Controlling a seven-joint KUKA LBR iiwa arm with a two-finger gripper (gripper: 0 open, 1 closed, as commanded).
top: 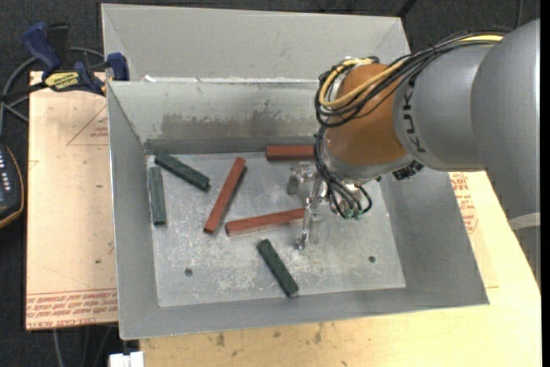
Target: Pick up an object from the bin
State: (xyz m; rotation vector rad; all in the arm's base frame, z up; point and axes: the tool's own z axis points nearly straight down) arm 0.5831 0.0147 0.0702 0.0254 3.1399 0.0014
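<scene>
end effector [305, 226] at flat red-brown bar [262, 224]'s right tip | grip: can't tell tbh | should straddle it squarely before lifting

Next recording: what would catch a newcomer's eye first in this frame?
The big grey arm with its orange wrist cover reaches in from the right, its gripper low at the right end of a red-brown bar mid-bin. A dark green bar lies a little nearer the camera; more bars lie scattered around.
</scene>
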